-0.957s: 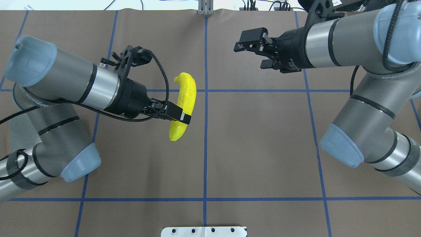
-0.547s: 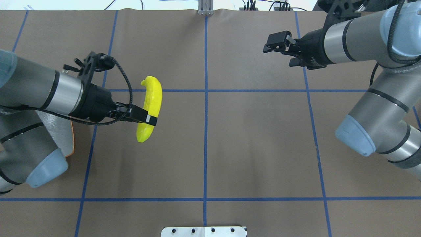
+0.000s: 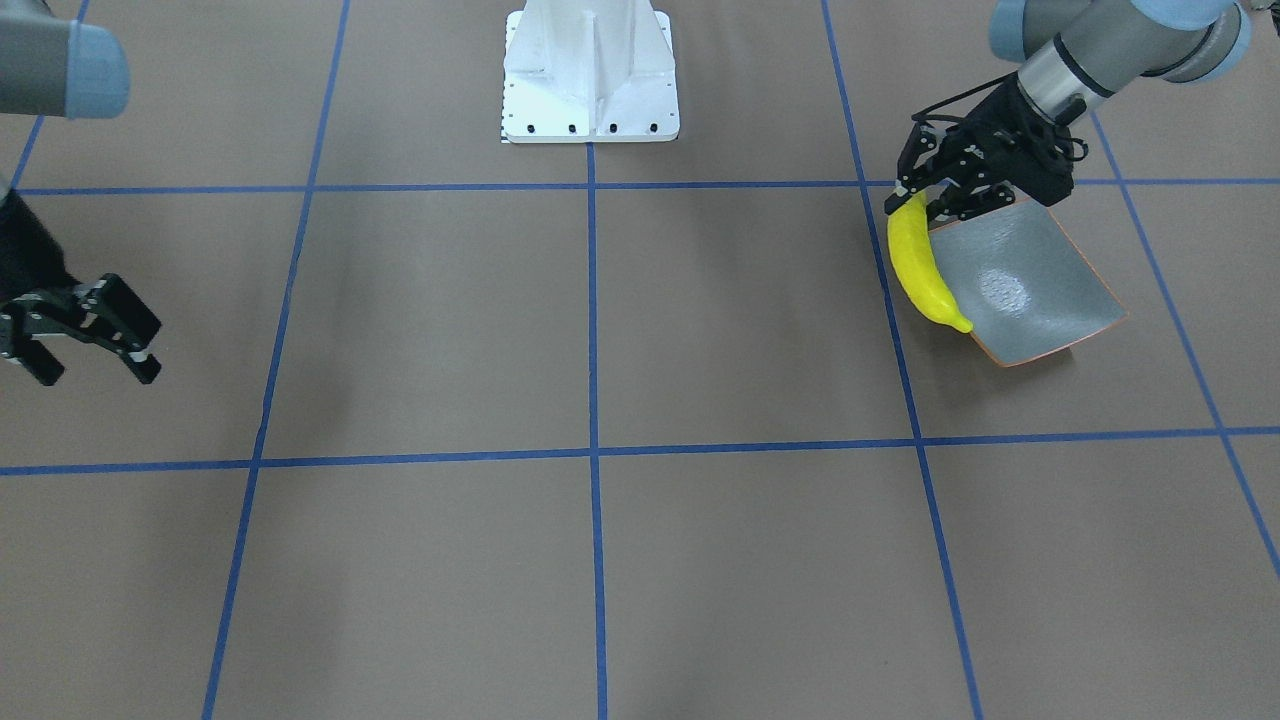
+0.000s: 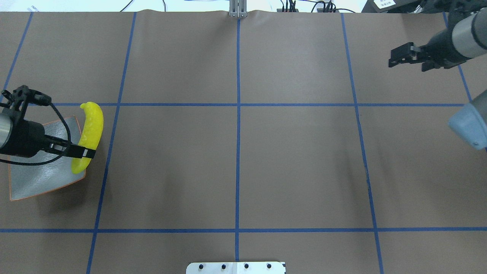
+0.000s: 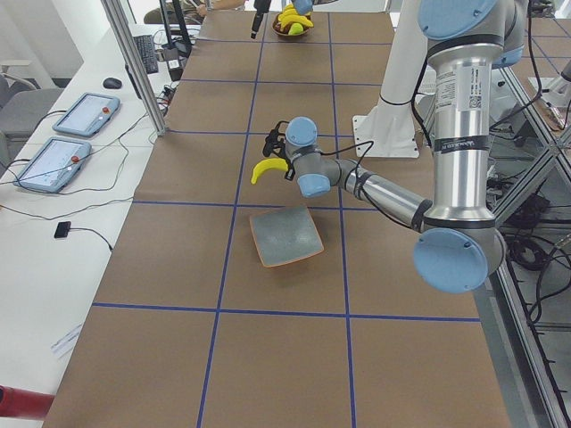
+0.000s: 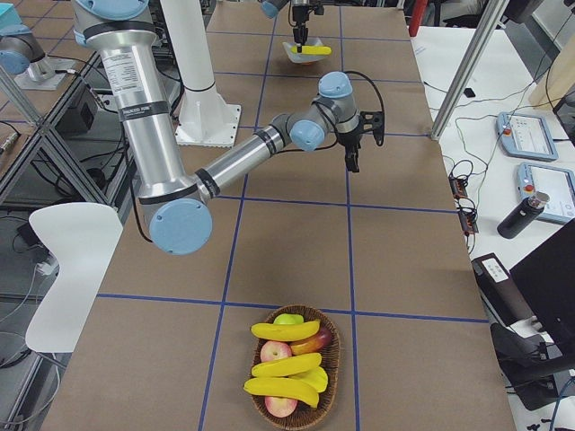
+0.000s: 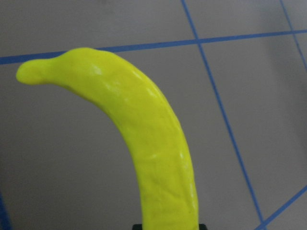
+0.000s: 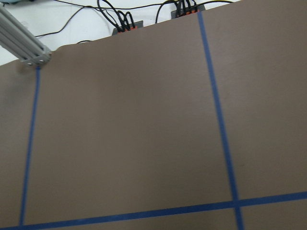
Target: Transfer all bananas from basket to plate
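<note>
Nothing legible is showing.
A label (image 5: 474, 100) is sitting on the left arm (image 5: 458, 169), a second label (image 6: 137, 106) on the right arm (image 6: 148, 157), both blurring beyond reading.

The table (image 4: 296, 160) is matte brown, ruled into large squares by thin blue tape lines. The banana (image 4: 92, 123) is plain bright yellow with pale glossy highlights. The plate (image 4: 38, 179) is glossy grey-green with a thin orange-brown rim. The left gripper (image 4: 85, 153) is black, with a small white patch on its jaws; the right gripper (image 4: 395, 59) is black too. The left arm (image 5: 459, 116) and the right arm (image 6: 135, 99) are silver-grey tubes with pale blue joint caps. The basket (image 6: 334, 368) is brown woven wicker and holds three bananas (image 6: 286, 330) in yellow, red-and-yellow apples (image 6: 276, 352) and a green apple (image 6: 287, 319). The robot base (image 3: 590, 70) is white.
</note>
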Controlling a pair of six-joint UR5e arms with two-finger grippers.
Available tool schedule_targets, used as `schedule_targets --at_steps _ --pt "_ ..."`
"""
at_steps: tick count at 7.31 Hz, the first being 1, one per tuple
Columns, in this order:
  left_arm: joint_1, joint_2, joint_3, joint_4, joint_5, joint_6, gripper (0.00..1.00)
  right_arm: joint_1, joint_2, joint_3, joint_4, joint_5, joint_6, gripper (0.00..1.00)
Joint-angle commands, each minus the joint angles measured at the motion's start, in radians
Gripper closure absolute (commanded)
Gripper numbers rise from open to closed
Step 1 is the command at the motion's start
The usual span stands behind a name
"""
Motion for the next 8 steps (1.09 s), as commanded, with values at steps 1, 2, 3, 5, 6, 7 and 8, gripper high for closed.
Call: schedule_targets --at_steps 1,2,3,5,6,7,8 --pt "-0.006 0.112 0.003 0.001 0.1 0.105 1.0 0.17 -0.096 -0.077 -0.002 0.119 -0.331 0.0" --pt "-0.001 0.143 0.01 0.002 0.102 0.146 1.0 0.245 -0.115 -0.143 -0.002 0.179 -0.483 0.0" --pt "0.005 0.17 0.012 0.003 0.102 0.194 0.89 0.299 -0.136 -0.186 -0.002 0.192 -0.611 0.0" --pt "0.007 0.195 0.026 0.003 0.104 0.271 0.59 0.368 -0.161 -0.272 -0.002 0.193 -0.805 0.0" --pt "0.007 0.197 0.032 0.002 0.104 0.289 0.51 0.402 -0.168 -0.301 -0.002 0.195 -0.882 0.0" --pt "0.007 0.195 0.032 -0.002 0.102 0.32 0.23 0.413 -0.196 -0.306 0.0 0.193 -0.908 0.0" --pt "-0.005 0.2 0.03 -0.032 0.101 0.358 0.0 0.425 -0.222 -0.308 0.0 0.195 -0.927 0.0"
